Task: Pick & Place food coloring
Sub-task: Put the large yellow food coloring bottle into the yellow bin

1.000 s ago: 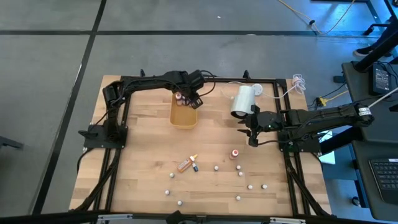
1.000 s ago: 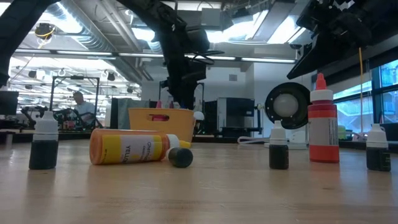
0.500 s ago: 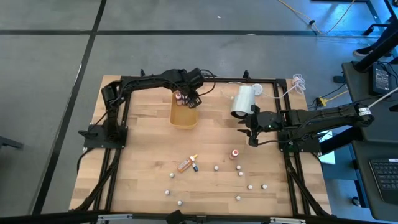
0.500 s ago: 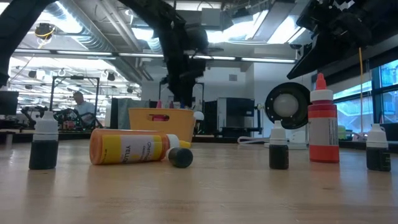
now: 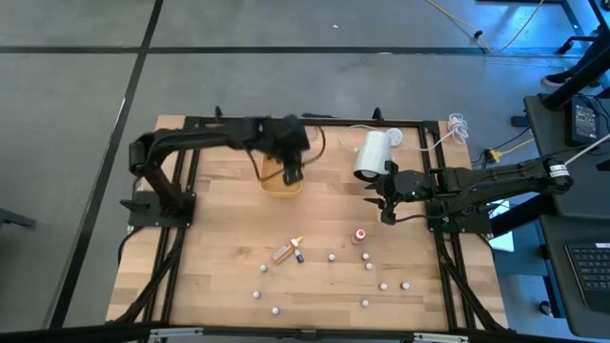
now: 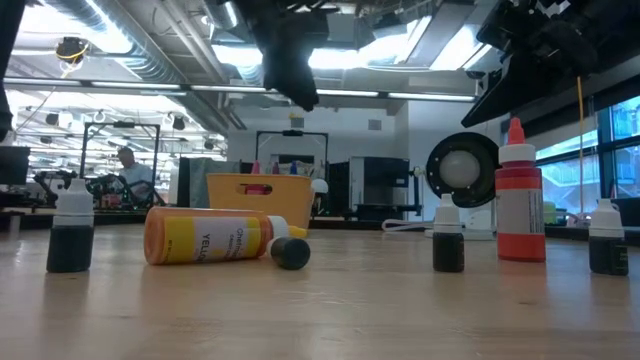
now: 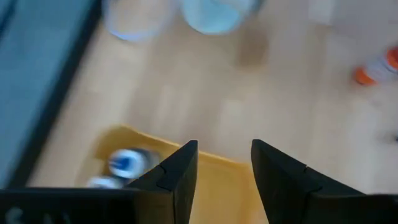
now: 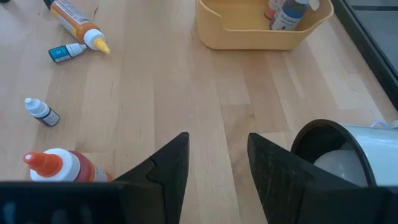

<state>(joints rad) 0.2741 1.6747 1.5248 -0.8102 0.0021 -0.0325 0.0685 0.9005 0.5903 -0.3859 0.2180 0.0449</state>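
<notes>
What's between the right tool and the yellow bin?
Bare tabletop. In the right wrist view, only wood lies between the right tool and the yellow bin.

From my left wrist camera I see the left gripper [image 7: 222, 177] with its two dark fingers [image 7: 177, 180] parted, a clear gap between them and nothing held there. Below them lies the yellow plastic bin [image 7: 214, 177], its rim crossing behind both fingers. Inside the bin, off to one side, sits a blurred small bottle with a blue tip [image 7: 126, 162], with another pale one partly visible just beside it. Beyond the bin spreads the light wooden tabletop [image 7: 249, 93]. A small orange-red bottle [image 7: 375, 70] lies on it well apart, and a blurred pale cylinder [image 7: 214, 9] sits at the far end.
</notes>
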